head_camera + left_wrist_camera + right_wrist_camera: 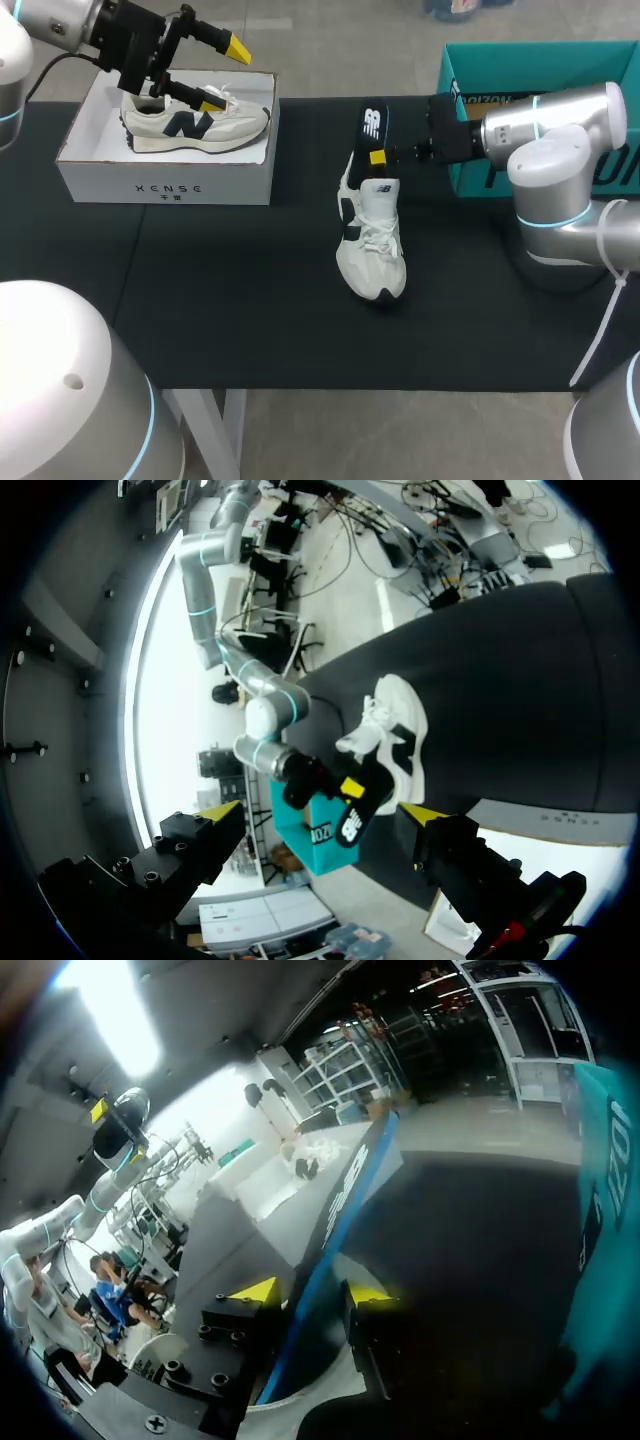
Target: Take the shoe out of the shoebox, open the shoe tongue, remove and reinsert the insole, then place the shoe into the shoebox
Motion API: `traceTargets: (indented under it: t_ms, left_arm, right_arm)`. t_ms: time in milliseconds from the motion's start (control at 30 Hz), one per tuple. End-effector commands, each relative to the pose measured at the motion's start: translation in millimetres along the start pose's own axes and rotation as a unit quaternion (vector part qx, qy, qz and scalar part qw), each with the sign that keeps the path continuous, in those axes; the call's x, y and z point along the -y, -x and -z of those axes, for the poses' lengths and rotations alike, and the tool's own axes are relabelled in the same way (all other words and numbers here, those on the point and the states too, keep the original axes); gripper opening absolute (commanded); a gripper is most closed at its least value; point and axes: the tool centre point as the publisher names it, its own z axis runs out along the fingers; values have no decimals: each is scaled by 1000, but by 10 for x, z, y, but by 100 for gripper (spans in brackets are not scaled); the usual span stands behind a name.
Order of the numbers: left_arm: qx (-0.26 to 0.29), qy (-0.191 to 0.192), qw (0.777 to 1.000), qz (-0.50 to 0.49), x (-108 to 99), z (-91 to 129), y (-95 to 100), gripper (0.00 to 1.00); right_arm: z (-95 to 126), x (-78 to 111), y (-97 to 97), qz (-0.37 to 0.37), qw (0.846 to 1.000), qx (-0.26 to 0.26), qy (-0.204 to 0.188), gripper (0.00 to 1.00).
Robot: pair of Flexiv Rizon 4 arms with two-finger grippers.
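A white shoe [372,240] lies on the black table, toe toward the front edge. A dark insole [372,122] stands tilted over its heel. My right gripper [377,155] comes in from the right, level with the insole's lower part. In the right wrist view the thin insole [350,1180] runs edge-on between the yellow tips, and that gripper [315,1293] is closing on it. My left gripper [225,75] hangs open above the white shoebox [165,185], which holds a second white shoe [200,125]. From the left wrist view, shoe [400,730] and insole [350,825] lie far ahead of the left gripper [320,815].
A teal box [470,70] stands at the back right, behind my right arm. The white shoebox sits at the back left corner of the table. Bare black tabletop [250,300] stretches across the front.
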Motion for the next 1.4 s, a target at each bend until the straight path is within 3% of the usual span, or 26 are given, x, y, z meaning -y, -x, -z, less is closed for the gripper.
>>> traceTargets:
  t_ms: [33,367,533,600,667,800,867,900,933,967,1000,1400]
  left_arm:
    - [-2,1,1000,0,7,3,3,100]
    - [-2,1,1000,0,7,3,3,100]
    - [-2,1,1000,0,7,3,3,100]
    - [-2,1,1000,0,7,3,3,100]
    - [-2,1,1000,0,7,3,3,100]
    - [-2,1,1000,0,7,3,3,100]
    - [-2,1,1000,0,7,3,3,100]
    - [-2,1,1000,0,7,3,3,100]
    - [-2,1,1000,0,7,3,3,100]
    - [-2,1,1000,0,7,3,3,100]
    - [-2,1,1000,0,7,3,3,100]
    - [-2,1,1000,0,7,3,3,100]
  right_arm:
    - [-90,-15,53,0,1000,1,-5,0]
    - [-87,412,-231,-3,998,-22,-52,0]
    - [-84,483,-292,-9,997,-27,-66,0]
    - [-72,404,-274,-1,998,-22,-66,39]
    - [-65,302,-237,7,998,-17,-60,47]
    - [-89,124,-125,18,998,-11,-55,54]
    - [-114,51,-68,25,998,-7,-53,48]
    - [-130,11,-35,26,998,-5,-50,40]
    - [-134,5,-29,26,999,-4,-48,31]
    - [-142,-6,-20,25,999,-4,-47,12]
    - [-152,-14,-5,23,999,-3,-42,0]
    - [-125,294,-168,5,998,-11,-56,0]
